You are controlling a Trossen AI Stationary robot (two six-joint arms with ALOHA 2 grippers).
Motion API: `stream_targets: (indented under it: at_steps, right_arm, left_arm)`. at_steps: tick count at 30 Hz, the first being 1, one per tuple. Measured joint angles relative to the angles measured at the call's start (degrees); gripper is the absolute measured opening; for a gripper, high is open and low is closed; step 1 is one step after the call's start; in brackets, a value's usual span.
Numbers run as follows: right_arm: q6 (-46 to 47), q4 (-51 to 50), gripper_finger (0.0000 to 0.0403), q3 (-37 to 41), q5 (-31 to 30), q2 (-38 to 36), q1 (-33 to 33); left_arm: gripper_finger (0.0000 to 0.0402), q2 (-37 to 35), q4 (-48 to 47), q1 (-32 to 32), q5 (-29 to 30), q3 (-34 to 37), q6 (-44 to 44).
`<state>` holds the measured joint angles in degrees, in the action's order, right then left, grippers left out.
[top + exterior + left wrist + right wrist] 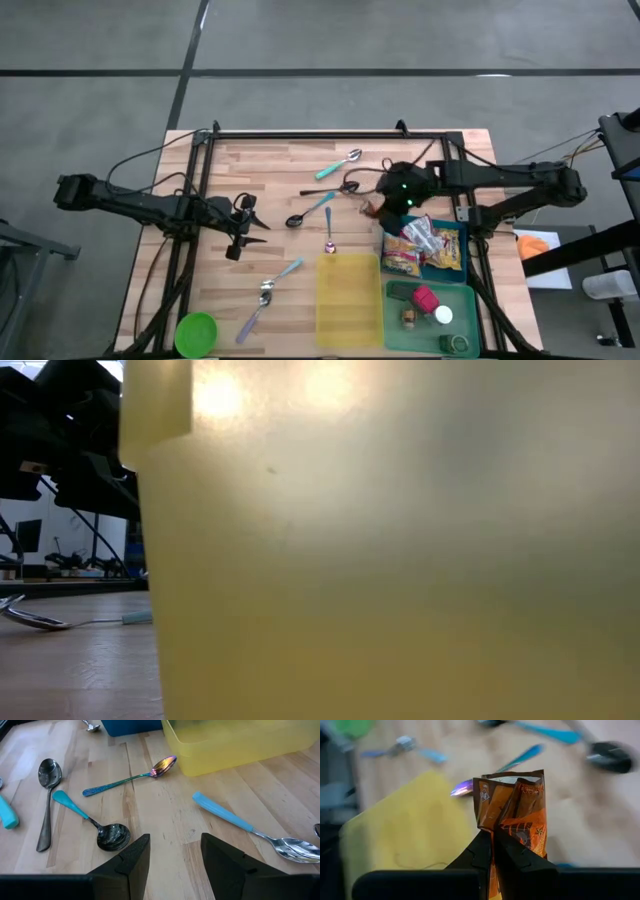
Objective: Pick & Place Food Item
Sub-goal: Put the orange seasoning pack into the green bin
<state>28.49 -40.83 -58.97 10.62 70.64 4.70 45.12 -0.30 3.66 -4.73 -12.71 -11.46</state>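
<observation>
Right gripper (492,851): fingers pinched tight across the middle of an orange-brown snack packet (512,810).
Snack packet, location: lifted off the wood, hanging from the right gripper (385,205) just beside the blue bin (462,232), near the upper corner of the yellow tray (348,300); in the high view only a small dark-orange scrap (370,208) shows under the wrist.
Blue bin: holds more crinkled snack bags (425,245), packed together — probably the supply the packet was drawn from.
Yellow tray: lies bare between the spoons and the bins, to the lower left of the packet in the right wrist view (410,825); the task sentence names no drop spot.
Green bin (470,300): carries small bottles and a pink item, set apart from the food bags.
Left gripper (172,862): fingers parted about halfway with nothing between them, hovering low over the table (200,160) on the left side — it seems parked clear of the right arm's work.
Spoons: scattered across the middle — an iridescent spoon (130,777), a teal-handled dark spoon (92,822) and a light-blue-handled one (250,827) lie near the left gripper; they look like clutter to avoid.
Low view: filled by the yellow tray's wall (400,560), so it says nothing of the packet.
Risk: a grip across the middle may let the packet swing or slip.
</observation>
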Motion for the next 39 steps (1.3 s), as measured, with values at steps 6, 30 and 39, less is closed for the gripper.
stream_targets:
  at_steps: [6, 30, 39]
  right_arm:
    - [5.4, -2.0, 0.001, -0.2, 3.0, -2.9, -6.3]
    - [49.6, 1.1, 0.001, -2.4, -5.6, 0.7, -38.1]
    - [60.8, 7.0, 0.001, -2.5, -4.9, 9.0, -44.7]
  left_arm:
    - [0.0174, 0.0, 0.0, 0.0, 0.0, 0.0, 0.0]
    - [0.0174, 0.0, 0.0, 0.0, 0.0, 0.0, 0.0]
    - [0.0174, 0.0, 0.0, 0.0, 0.0, 0.0, 0.0]
